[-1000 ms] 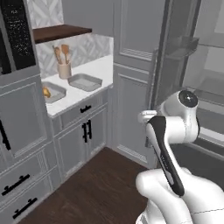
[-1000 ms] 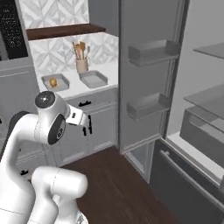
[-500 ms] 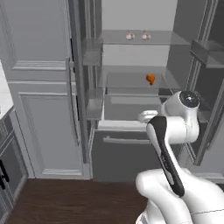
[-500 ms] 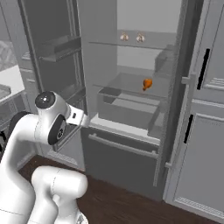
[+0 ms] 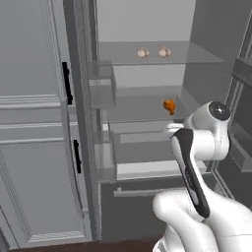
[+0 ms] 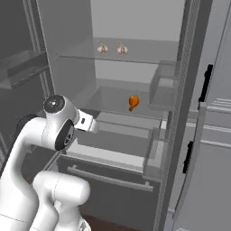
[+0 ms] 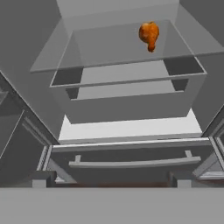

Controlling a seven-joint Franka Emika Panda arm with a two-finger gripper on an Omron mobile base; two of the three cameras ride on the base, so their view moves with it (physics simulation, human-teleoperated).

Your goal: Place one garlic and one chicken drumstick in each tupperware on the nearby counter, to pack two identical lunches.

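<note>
1. The chicken drumstick (image 7: 149, 35) lies on the fridge's middle glass shelf (image 7: 109, 48), towards its right side, well ahead of and above the hand, not touching it
2. Two garlic bulbs (image 5: 142, 52) (image 5: 164, 51) sit side by side on the upper shelf (image 5: 197, 56)
3. Whether the hand is open or closed cannot be told; nothing is seen in its grasp

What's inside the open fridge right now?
Two garlic bulbs sit side by side on the upper glass shelf. One chicken drumstick lies on the shelf below. The drawer under it shows nothing at its open top; its depth is hidden.
</note>
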